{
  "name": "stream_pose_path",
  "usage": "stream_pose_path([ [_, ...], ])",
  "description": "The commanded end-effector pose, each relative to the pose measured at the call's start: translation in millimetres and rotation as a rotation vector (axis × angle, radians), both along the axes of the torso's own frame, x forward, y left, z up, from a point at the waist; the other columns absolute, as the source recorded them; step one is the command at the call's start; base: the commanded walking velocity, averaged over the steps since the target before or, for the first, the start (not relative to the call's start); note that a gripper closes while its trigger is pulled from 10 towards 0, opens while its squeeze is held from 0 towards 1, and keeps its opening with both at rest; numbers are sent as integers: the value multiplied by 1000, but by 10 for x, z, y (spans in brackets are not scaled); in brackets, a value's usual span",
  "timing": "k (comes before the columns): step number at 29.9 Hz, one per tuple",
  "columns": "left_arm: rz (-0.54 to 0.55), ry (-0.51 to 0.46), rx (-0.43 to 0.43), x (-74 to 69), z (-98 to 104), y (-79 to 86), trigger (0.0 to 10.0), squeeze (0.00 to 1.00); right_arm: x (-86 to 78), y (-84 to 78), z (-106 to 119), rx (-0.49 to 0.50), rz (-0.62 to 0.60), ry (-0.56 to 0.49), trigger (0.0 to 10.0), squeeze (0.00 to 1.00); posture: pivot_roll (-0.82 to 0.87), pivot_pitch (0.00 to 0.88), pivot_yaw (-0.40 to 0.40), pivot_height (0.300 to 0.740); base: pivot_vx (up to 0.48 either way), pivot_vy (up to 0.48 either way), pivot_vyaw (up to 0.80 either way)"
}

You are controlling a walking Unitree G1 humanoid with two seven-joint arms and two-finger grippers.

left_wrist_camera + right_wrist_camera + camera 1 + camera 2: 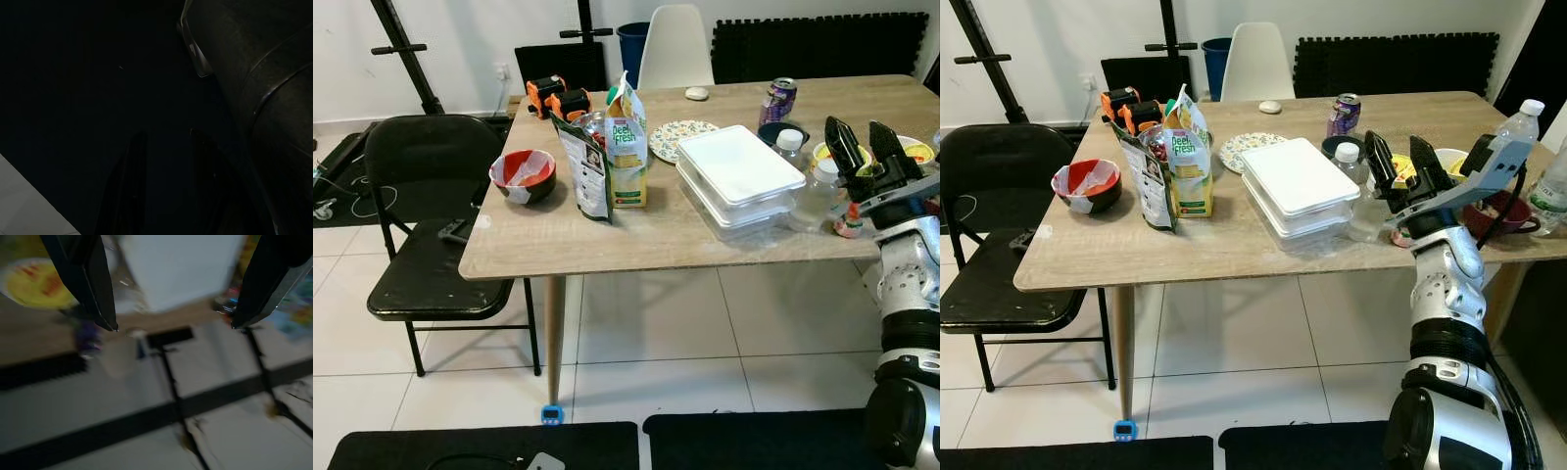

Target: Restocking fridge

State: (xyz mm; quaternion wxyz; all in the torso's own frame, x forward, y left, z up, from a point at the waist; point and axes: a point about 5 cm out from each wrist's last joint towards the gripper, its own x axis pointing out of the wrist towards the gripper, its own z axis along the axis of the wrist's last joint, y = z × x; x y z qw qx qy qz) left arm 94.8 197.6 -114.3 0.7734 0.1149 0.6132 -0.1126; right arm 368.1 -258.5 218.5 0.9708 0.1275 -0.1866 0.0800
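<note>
While the left arm is hanging idle in shade, its fingers impossible to judge, the right gripper (1408, 157) is being held above the wooden table (1234, 245), fingers spread apart around nothing. A clear white-capped bottle (1363, 201) is standing just beside it, at nine o'clock, against stacked white containers (1295, 186).

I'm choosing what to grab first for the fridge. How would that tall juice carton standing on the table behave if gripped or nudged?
The juice carton stands tall on a narrow base, so a high push would likely tip it. Its top looks opened, so it might spill. A dark snack bag leans against it and would probably slump once the carton moves.
</note>
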Motion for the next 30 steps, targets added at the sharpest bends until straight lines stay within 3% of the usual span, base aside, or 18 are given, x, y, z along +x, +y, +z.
stream_pose_path([
  [1, -7, -199, -46, 489, 133, -141, 10000, 0, 26, -18, 54, -30, -40, 0, 10000, 0, -18, 0, 6, 740, 0, 0, 0],
  [7, -5, -196, -47, 461, 124, -140, 10000, 0, 151, 73, 17, -122, -97, 78, 10000, 0, -13, 0, -1, 740, 0, 0, 0],
  [11, -7, -189, -46, 415, 109, -136, 10000, 0, 184, 48, 24, -158, -143, 119, 10000, 0, -10, 33, -5, 740, 0, 0, 0],
  [18, -24, -131, -35, 143, 37, -80, 10000, 0, 211, -98, 142, -244, -269, 151, 10000, 0, 3, 111, -3, 740, 0, 0, 0],
  [24, -24, -105, -29, 1, 10, -34, 10000, 0, 221, -161, 199, -242, -294, 154, 10000, 0, 8, 162, 0, 740, 0, 0, 0],
  [30, -20, -103, -34, -52, 1, -34, 10000, 0, 235, -133, 198, -235, -260, 157, 10000, 0, 10, 195, -6, 740, 0, 0, 0],
])
